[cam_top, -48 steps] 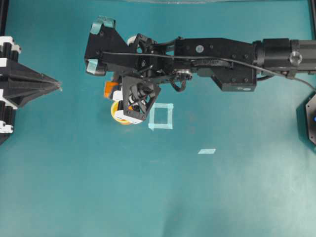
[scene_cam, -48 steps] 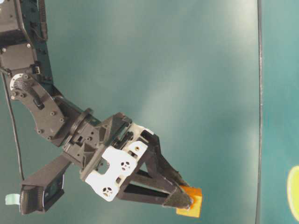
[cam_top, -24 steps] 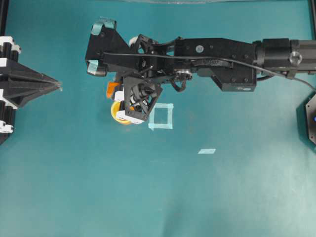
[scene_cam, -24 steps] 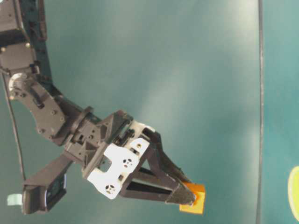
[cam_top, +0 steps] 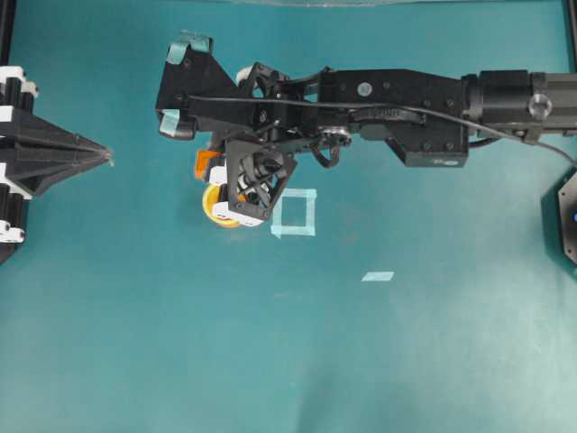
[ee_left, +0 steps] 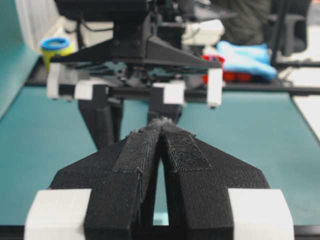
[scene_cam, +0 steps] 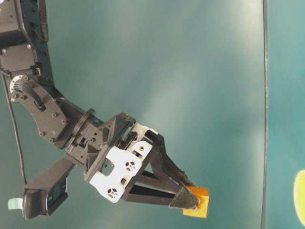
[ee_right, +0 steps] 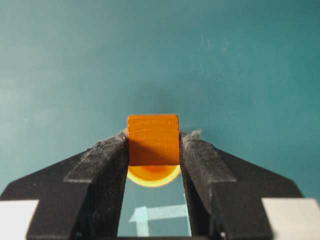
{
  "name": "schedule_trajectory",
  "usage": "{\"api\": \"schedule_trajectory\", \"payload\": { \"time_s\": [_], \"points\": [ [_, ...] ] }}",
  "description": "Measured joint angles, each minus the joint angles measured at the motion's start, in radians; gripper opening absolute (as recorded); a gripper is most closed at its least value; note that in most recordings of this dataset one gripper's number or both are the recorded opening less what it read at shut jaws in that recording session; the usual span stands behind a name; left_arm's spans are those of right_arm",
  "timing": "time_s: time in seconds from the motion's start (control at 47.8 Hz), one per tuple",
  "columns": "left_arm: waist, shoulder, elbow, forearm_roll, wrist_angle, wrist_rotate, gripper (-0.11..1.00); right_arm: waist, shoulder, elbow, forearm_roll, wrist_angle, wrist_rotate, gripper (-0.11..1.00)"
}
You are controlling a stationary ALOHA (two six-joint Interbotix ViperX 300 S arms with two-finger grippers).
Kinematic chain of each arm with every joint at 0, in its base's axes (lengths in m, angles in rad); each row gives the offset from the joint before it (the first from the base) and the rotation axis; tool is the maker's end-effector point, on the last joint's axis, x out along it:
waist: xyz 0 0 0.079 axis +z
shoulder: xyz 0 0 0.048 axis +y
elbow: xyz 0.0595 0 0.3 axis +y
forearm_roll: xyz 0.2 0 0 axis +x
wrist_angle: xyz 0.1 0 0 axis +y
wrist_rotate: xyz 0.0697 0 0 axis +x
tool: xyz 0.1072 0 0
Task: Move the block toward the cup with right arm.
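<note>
Overhead view: the right gripper (cam_top: 209, 171), clamped on the block (cam_top: 205, 163), has shifted slightly rightward since a second ago, bringing the block just beside the cup (cam_top: 219, 206), which the wrist partly hides. Table-level view: the block (scene_cam: 197, 208) has edged toward the cup (scene_cam: 300, 197), so transport is nearly done. Right wrist view: the block (ee_right: 153, 139) sits squarely between the fingertips with the cup (ee_right: 153, 175) below; the left gripper (ee_left: 161, 131) is pressed closed, empty.

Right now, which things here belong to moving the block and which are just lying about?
Part of the job:
small orange cube
round yellow-orange plastic cup
right gripper, clamping the cube

Just lying about:
pale-blue tape square outline
pale tape strip
left gripper, shut
</note>
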Motion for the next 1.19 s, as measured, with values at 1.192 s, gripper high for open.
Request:
{"api": "schedule_trajectory", "payload": {
  "time_s": [1.192],
  "points": [
    [-0.002, 0.002, 0.0, 0.002, 0.0, -0.002, 0.0, 0.002, 0.0, 0.0, 0.0, 0.014, 0.002, 0.39]
  ]
}}
